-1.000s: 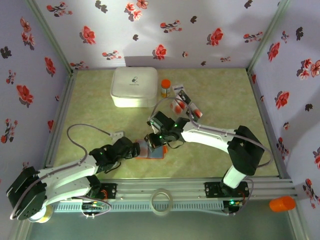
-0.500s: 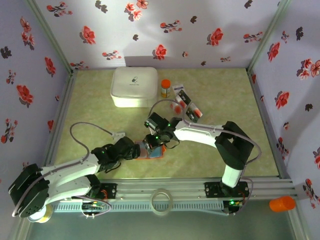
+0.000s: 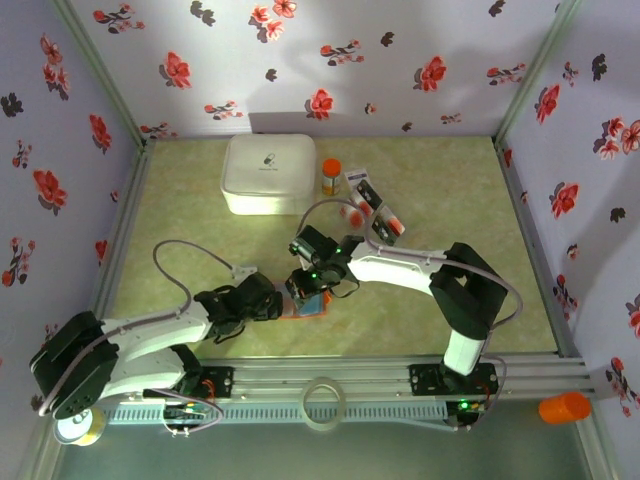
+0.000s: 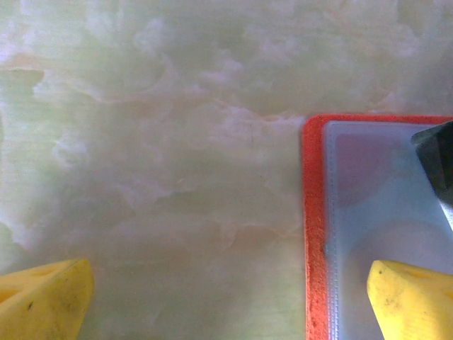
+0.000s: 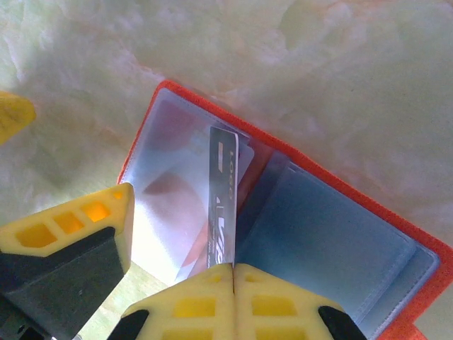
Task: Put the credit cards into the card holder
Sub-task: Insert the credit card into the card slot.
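**Card poised at the pocket.** Your right fingers are pressed together on the near end of a thin dark credit card with pale print. They hold it on edge above the open orange-red folding card holder, whose light blue lining faces up.

The card's long axis runs straight out from the fingertips. Its far end sits over the holder's left panel, just beside the centre fold, where a clear pocket appears to open. You cannot tell from here whether that end has entered the pocket. The coming move seems to turn on this line: the pocket lies to the left of the card's line, so a push to the left, not along the card's own length, should seat it once the card is laid flatter.

Your left fingers are spread wide and grip nothing. One is over the pale green marbled bench, well away from the holder's outer edge. The other is on or just above the blue lining of the left panel, apparently pinning it flat.

From overhead, the holder lies near the front of the bench, between the two arms. The remaining credit cards sit in a loose cluster further back, well apart from it, on the right arm's side.
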Controlling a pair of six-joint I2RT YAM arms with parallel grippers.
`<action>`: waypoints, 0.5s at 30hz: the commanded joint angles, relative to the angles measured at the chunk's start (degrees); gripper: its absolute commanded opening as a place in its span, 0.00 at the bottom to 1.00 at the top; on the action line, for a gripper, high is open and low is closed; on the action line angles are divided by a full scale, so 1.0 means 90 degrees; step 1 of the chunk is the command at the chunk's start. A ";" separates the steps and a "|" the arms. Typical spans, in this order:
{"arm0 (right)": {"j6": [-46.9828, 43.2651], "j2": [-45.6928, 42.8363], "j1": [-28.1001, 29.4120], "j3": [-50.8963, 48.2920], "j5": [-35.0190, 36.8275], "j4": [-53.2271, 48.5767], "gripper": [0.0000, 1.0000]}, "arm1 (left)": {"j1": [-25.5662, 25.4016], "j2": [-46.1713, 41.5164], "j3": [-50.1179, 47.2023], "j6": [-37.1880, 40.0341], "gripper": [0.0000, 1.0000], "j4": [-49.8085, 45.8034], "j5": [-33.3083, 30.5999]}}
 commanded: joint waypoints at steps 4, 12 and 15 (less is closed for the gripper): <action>0.0109 -0.0433 0.0048 -0.0160 0.0010 -0.0152 0.00 | -0.0054 0.0201 0.0157 -0.0056 1.00 -0.0244 -0.0045; 0.0890 -0.1676 -0.0021 -0.1023 0.0513 0.0838 0.00 | -0.0113 0.0098 0.0102 -0.0179 1.00 -0.0460 -0.0116; 0.1421 -0.1974 -0.0004 -0.1643 0.0529 0.1732 0.00 | -0.0142 0.0101 0.0122 -0.0200 1.00 -0.0555 -0.0154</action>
